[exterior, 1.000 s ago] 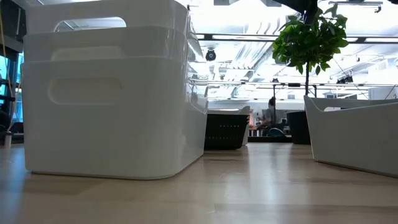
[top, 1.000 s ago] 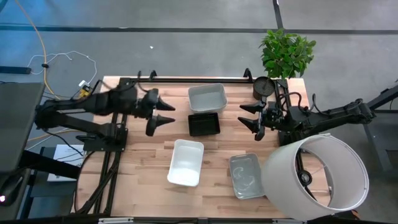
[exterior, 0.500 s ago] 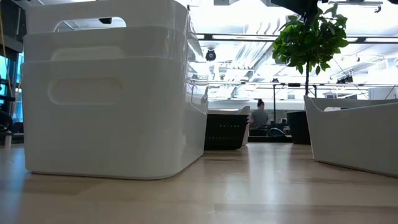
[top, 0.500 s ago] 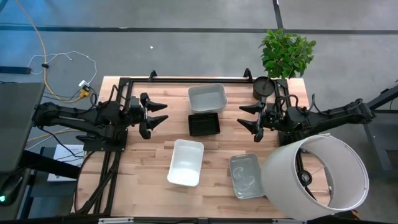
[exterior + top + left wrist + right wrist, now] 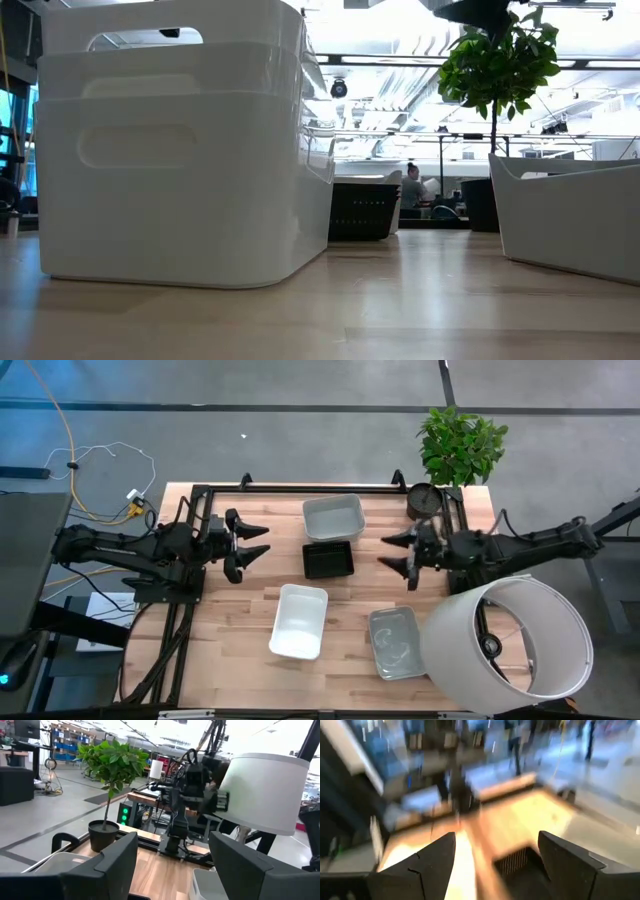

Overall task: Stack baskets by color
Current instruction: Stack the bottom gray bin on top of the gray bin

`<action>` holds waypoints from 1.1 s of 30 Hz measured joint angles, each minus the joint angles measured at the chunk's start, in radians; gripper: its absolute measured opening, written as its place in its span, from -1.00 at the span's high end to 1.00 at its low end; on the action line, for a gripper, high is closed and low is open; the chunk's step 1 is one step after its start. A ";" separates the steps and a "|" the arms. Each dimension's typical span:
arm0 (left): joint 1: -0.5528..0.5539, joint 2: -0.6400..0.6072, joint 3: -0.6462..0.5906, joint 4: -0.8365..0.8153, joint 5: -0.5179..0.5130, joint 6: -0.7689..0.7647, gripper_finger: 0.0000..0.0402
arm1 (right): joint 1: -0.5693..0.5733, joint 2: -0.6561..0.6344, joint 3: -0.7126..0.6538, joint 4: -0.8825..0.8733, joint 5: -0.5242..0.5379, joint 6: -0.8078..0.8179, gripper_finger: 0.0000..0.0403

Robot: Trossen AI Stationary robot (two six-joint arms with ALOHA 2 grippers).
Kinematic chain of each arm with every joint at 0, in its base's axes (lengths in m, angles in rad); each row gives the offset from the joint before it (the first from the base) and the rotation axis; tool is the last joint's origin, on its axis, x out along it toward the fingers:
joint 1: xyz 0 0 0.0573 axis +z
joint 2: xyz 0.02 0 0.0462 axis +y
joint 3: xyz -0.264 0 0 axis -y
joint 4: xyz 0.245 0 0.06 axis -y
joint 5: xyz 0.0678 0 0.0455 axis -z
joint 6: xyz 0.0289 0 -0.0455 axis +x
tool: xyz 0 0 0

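Observation:
In the high view a grey basket (image 5: 333, 516) sits at the far middle of the table, with a black basket (image 5: 328, 559) just in front of it. A white basket (image 5: 299, 620) and a translucent grey basket (image 5: 396, 642) stand nearer the front edge. The low view shows the white basket (image 5: 180, 150) as stacked ones, the black basket (image 5: 362, 210) behind. My left gripper (image 5: 262, 541) (image 5: 172, 840) hovers open left of the black basket, pointing level. My right gripper (image 5: 385, 552) (image 5: 497, 840) hovers open to its right. Both are empty.
A big white lampshade (image 5: 510, 645) covers the near right corner beside the translucent basket. A potted plant (image 5: 460, 445) stands at the far right, with a round black pot (image 5: 424, 500) on the table edge. Bare wood lies between the baskets and the front edge.
My left gripper has drawn back toward the table's left edge and tipped up to level, then held still. My right gripper has tipped and swung slightly toward the near edge. No basket has moved.

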 joint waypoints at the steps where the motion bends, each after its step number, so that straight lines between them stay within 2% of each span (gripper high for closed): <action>1: 0.000 0.000 0.000 -0.001 -0.004 0.000 -0.17 | -0.001 0.025 0.031 -0.072 -0.030 0.007 -0.34; 8: 0.001 0.000 0.000 -0.006 -0.020 0.070 -0.17 | -0.001 0.230 0.197 -0.486 -0.318 0.014 -0.34; 14: 0.001 0.001 0.000 -0.007 -0.045 0.076 -0.17 | -0.001 0.354 0.236 -0.698 -0.394 -0.053 -0.34; 20: 0.001 0.001 0.000 -0.026 -0.047 0.070 -0.17 | 0.003 0.425 0.178 -0.686 -0.518 -0.031 -0.34; 24: 0.001 0.001 0.000 -0.067 -0.051 0.069 -0.17 | 0.025 0.458 0.138 -0.659 -0.552 0.004 -0.34; 27: 0.001 0.001 0.000 -0.075 -0.051 0.069 -0.17 | 0.047 0.476 0.110 -0.626 -0.549 0.038 -0.34; 33: 0.001 0.001 0.000 -0.075 -0.059 0.068 -0.17 | 0.074 0.525 0.069 -0.613 -0.461 0.069 -0.34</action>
